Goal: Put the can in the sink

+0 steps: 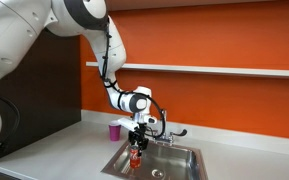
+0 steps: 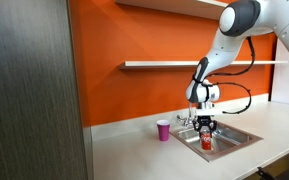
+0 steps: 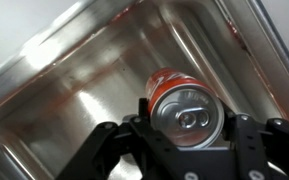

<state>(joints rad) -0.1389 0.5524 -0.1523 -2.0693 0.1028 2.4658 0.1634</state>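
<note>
The red can (image 3: 174, 95) with a silvery top is held between my gripper's (image 3: 184, 125) fingers, which are shut on its sides. In both exterior views the gripper (image 1: 136, 143) (image 2: 205, 133) holds the can (image 1: 136, 156) (image 2: 206, 143) upright, lowered into the stainless steel sink (image 1: 189, 160) (image 2: 234, 136). The wrist view shows the sink's basin floor and walls (image 3: 74, 80) directly under the can. I cannot tell whether the can touches the basin floor.
A pink cup (image 1: 114, 130) (image 2: 163, 130) stands on the grey counter beside the sink. The chrome faucet (image 1: 165, 128) rises behind the basin close to the gripper. A white shelf (image 1: 214, 69) runs along the orange wall above.
</note>
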